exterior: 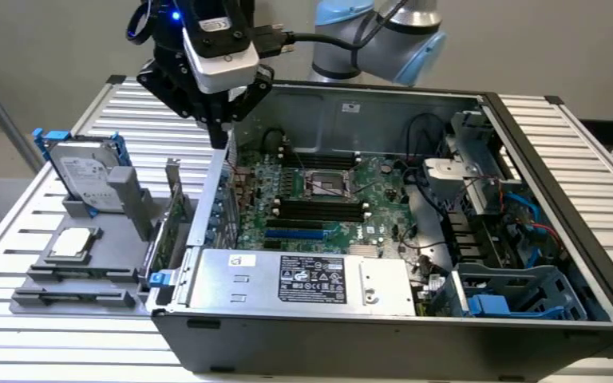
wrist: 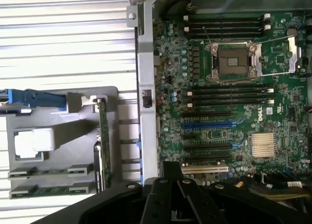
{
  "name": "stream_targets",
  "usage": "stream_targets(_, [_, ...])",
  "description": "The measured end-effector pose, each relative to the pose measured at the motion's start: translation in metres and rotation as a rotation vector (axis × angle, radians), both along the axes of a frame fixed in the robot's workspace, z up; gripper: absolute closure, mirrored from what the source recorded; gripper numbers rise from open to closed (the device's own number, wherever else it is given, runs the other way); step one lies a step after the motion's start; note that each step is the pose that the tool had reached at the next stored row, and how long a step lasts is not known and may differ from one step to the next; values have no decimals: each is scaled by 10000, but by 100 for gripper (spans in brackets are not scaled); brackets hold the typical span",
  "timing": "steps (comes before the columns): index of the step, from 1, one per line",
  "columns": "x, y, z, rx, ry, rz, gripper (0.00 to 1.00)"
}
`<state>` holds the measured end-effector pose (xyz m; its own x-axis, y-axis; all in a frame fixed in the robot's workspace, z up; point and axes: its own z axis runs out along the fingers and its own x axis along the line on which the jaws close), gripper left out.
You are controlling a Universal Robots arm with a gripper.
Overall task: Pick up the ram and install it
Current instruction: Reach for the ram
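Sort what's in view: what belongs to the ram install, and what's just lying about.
Belongs to the job:
- ram, lying in the gray holder
- memory slots on the motherboard
- gripper

Just lying about:
- hard drive
- expansion card
- processor
- power supply

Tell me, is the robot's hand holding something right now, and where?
Nothing seems held. The hand hangs over the computer case wall, and the ram lies in the gray holder.
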<state>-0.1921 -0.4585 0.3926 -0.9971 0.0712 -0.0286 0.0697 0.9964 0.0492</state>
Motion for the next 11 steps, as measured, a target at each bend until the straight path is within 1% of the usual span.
stream_targets(6, [-274, -88, 0, -16, -55, 0, 89])
stream_targets(11, [-500, -150, 0, -37, -95, 1, 89])
